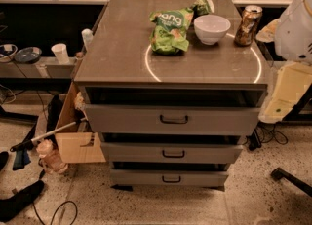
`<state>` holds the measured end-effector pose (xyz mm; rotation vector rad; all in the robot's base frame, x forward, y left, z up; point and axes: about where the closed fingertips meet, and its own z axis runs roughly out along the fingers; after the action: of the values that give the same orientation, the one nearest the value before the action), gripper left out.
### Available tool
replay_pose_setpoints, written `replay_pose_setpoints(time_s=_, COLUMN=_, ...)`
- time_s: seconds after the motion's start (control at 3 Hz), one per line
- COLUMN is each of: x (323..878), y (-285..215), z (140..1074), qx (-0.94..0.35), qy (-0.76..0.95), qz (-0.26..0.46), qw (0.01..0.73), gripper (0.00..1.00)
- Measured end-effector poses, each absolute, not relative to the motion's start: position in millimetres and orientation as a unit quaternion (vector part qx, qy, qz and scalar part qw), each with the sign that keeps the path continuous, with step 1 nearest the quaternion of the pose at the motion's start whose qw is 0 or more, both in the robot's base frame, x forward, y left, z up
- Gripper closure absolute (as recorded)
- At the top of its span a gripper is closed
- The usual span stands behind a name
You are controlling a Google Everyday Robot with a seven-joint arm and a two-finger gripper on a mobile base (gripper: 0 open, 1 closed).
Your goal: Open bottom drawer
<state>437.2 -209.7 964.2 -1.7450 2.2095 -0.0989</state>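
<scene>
**Three drawer fronts, the lowest not yet drawn out**

Judging by how things lie, the task is at its opening step, the reach toward the handle. The bottom drawer (141, 177) sits lowest in the grey cabinet, near the floor. It lies under the middle drawer (141, 152) and the tall top drawer (126, 119), and its front shows no sign of being pulled out. Its small black bar handle (171, 179) is at the centre of the panel, with nothing touching it.

The next move calls for a low reach, well down from the tabletop (117, 53). The grasp should close around that bar and pull straight out toward the camera. Taking the handle of the drawer just above by mistake is the likely slip.

The gripper shows, a white shell at the right edge with a cream finger (286, 90) hanging below it beside the cabinet. It is well apart from the handle. The hand is in view, and it is spread wide open.
</scene>
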Motion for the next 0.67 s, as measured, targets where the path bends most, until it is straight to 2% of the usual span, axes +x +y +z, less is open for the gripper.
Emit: replay_pose_setpoints(time_s=0.67, x=435.3, y=-206.2, z=923.8, qx=-0.611, qy=0.776, qz=-0.029, qw=0.156, gripper=0.00)
